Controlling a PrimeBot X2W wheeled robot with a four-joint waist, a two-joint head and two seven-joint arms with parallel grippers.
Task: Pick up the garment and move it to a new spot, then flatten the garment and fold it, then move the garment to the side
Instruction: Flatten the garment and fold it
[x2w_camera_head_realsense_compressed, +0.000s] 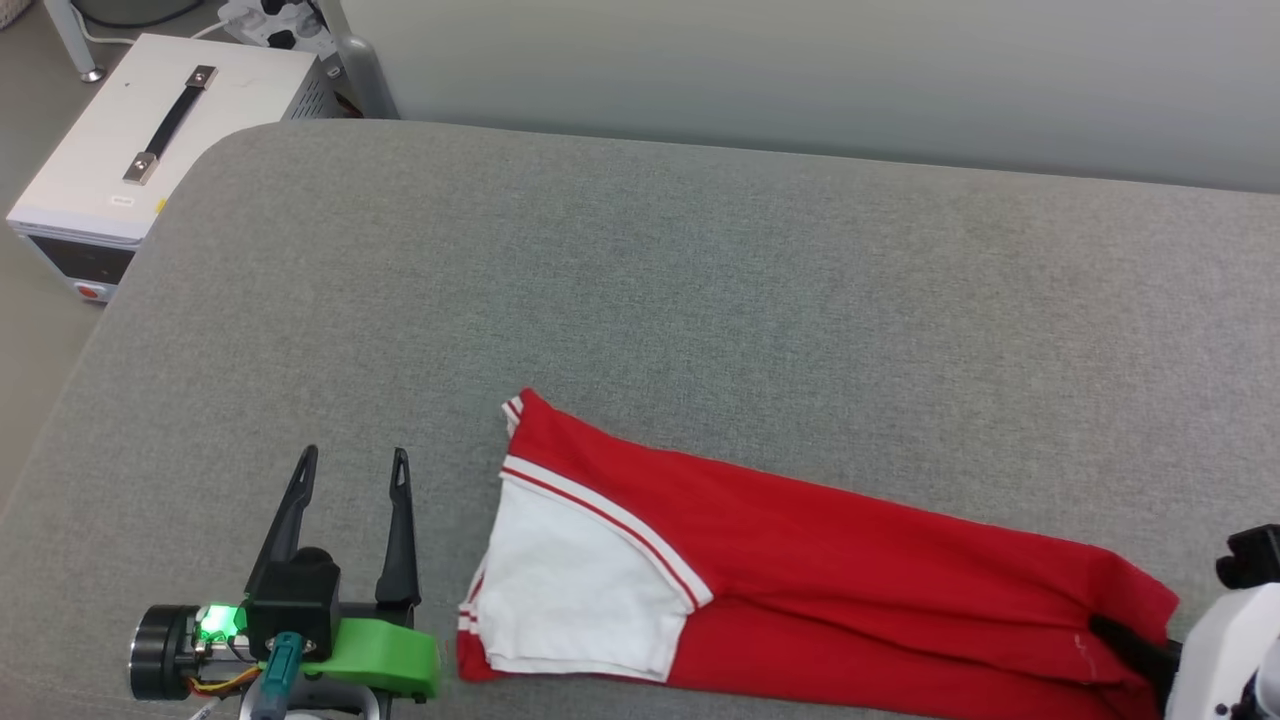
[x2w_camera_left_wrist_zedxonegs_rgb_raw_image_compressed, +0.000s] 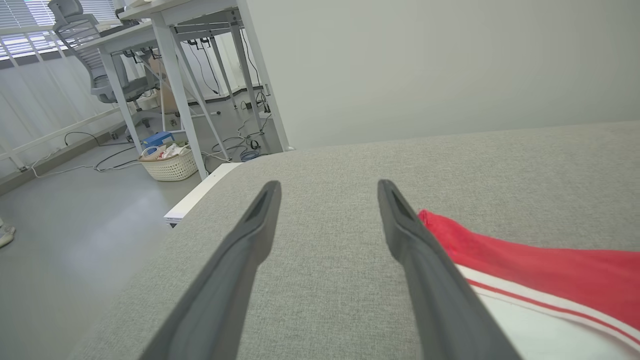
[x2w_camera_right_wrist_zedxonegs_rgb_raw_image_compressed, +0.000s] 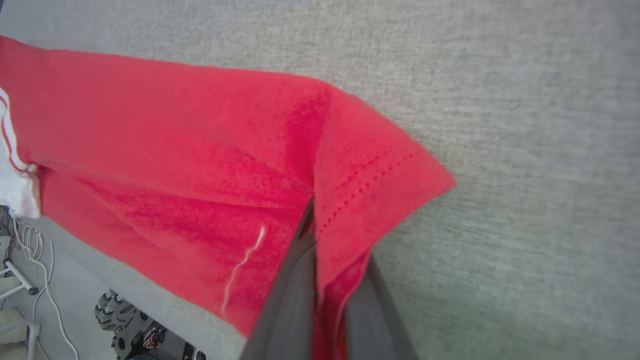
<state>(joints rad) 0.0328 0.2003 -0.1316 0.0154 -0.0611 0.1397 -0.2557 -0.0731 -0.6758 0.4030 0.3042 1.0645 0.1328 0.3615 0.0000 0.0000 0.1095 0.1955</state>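
Pinching the hem corner of the garment (x2w_camera_head_realsense_compressed: 800, 560), the right gripper (x2w_camera_right_wrist_zedxonegs_rgb_raw_image_compressed: 332, 235) has its two dark fingers pressed together on a fold of red cloth at about 4 o'clock in the head view. The garment lies as a long narrow band on the grey padded surface (x2w_camera_head_realsense_compressed: 700, 250), running from the white sleeve (x2w_camera_head_realsense_compressed: 570, 590) near 6 o'clock out to that pinched corner, close along the near edge of the surface. The left gripper (x2w_camera_head_realsense_compressed: 355, 460) sits at about 7 o'clock, fingers spread wide and holding nothing, just beside the sleeve end but apart from it.

Several things could go wrong from here. The bite looks shallow, right at the stitched hem, so the cloth may slide out once its weight comes onto the fingers. I cannot tell how many layers are caught; if only some are, lifting would let the others fall away and open the band into a tangle. With one end held, the sleeve end would drag over the rough fabric and bunch up. A pull toward 6 o'clock could tip the garment off the near edge. A pull toward 9 o'clock could snag the sleeve on the spread left fingers.
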